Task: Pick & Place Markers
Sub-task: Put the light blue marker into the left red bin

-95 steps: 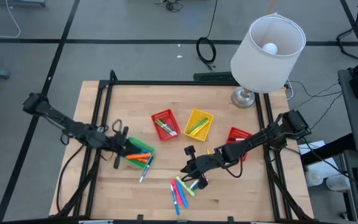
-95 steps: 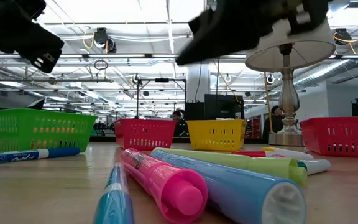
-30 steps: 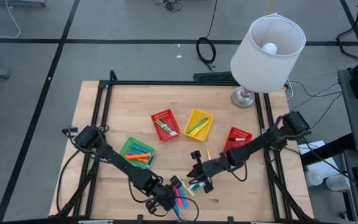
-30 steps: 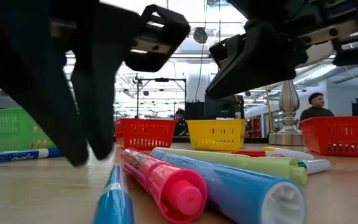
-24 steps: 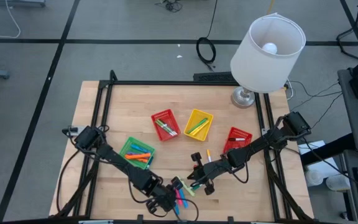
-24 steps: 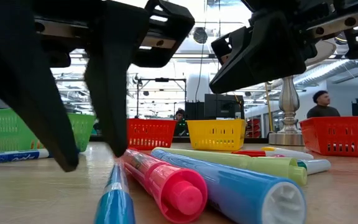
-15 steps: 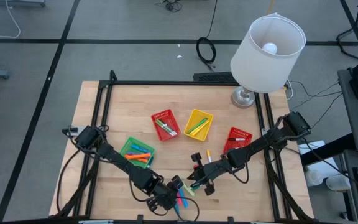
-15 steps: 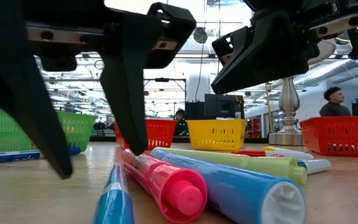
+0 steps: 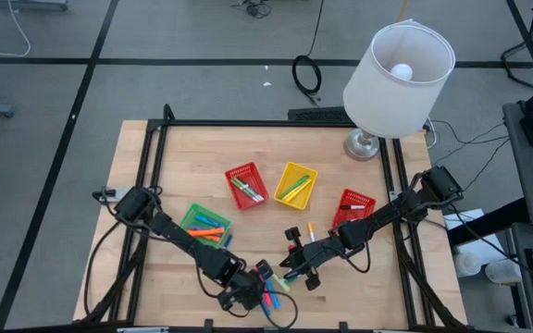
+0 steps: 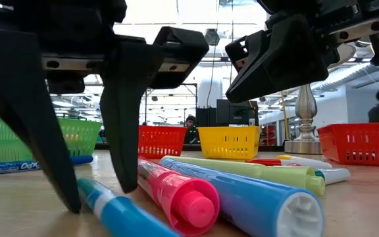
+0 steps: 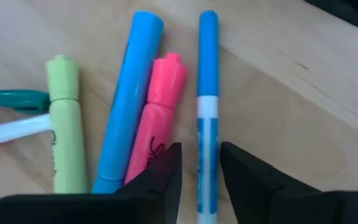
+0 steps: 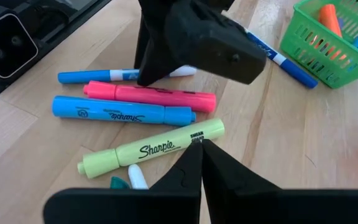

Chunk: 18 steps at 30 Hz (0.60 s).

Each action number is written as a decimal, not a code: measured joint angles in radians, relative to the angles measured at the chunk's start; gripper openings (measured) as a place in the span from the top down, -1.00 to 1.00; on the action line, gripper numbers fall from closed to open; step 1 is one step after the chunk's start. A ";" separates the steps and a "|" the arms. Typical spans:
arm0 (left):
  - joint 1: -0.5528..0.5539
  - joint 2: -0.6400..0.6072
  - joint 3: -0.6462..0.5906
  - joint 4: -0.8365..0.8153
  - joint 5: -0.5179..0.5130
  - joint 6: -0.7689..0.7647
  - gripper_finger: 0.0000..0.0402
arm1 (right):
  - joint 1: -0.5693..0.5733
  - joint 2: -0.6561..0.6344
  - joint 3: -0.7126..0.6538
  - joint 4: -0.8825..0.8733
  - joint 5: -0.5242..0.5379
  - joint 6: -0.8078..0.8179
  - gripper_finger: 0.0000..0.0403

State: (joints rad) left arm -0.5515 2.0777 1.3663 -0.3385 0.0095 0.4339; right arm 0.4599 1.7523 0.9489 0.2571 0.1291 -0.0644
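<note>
Markers lie loose in a small cluster at the near edge of the wooden surface [image 9: 155,166], and each view gives a different piece of them. The left wrist view shows the slim blue marker [image 11: 207,118] running straight between the left gripper's [image 11: 199,171] two dark fingers, which stand a narrow gap apart on either side of it; whether they press it cannot be told. Beside it lie a pink highlighter [image 11: 157,112], a fat blue highlighter [image 11: 129,93] and a yellow-green highlighter [image 11: 64,124]. The low view shows the slim marker lying on the wood between the fingers, which the overhead view cannot show, since there the left gripper [image 9: 253,289] covers most of the cluster. The right gripper [image 12: 201,163] hovers just above the yellow-green highlighter with its jaws pressed together, holding nothing. Two marker tips, teal and white, are cut off behind the right gripper in its wrist view. Farther back, the green basket [image 9: 204,227] holds orange and blue markers, with one blue marker on the wood beside it. Beyond stand two red baskets [image 9: 246,185], a yellow basket [image 9: 296,183] and a lamp [image 9: 398,69].
</note>
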 joint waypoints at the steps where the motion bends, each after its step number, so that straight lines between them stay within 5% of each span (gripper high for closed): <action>1: 0.001 0.000 0.000 0.000 0.000 0.004 0.43 | 0.000 0.000 0.000 -0.001 0.000 -0.001 1.00; 18: 0.012 -0.014 -0.100 -0.094 0.008 -0.197 0.91 | 0.000 0.000 0.000 -0.007 -0.002 0.000 1.00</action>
State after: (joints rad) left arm -0.5392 2.0640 1.2665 -0.4324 0.0179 0.2364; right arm 0.4599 1.7523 0.9489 0.2497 0.1272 -0.0643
